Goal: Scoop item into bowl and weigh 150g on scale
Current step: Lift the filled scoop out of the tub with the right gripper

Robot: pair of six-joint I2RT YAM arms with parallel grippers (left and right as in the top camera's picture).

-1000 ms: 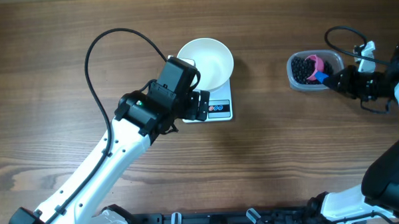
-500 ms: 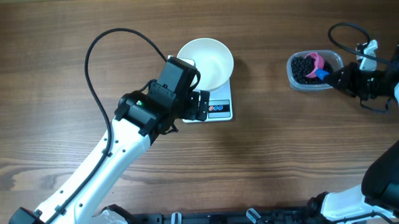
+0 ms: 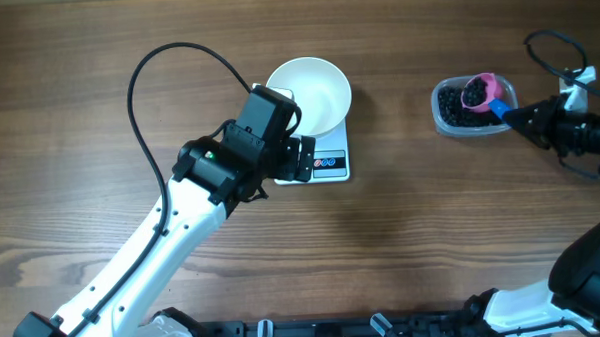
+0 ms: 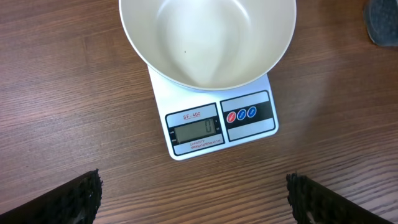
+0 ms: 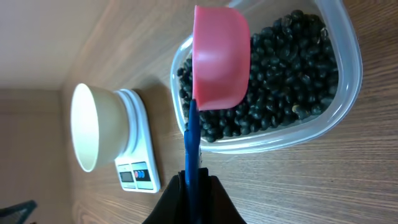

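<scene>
The white bowl sits on the scale at upper centre of the overhead frame. It is empty and overhangs the platform on both sides, and the display appears to read zero. Most of the beans lie in the clear tub, and some in the pink scoop, at the upper right, well apart from the bowl. The right end effector is closed on the thin blue handle of the pink scoop, whose cup hangs over the heap near the tub's wall. It carries a load of beans. The left end effector hovers just in front of the scale with its fingers spread wide, gripping nothing. The likeliest trouble is on the long carry across the desk. The pinch is on a narrow handle, so the cup could swivel or tip, and round beans would roll off and scatter. Lifting out too close to the wall could catch the rim and drag the light tub. At the bowl, a knock from the scoop might slide it on the small platform and upset the reading. Full scoops near the end could overshoot the target weight, and the left arm resting on the scale would falsify it.
</scene>
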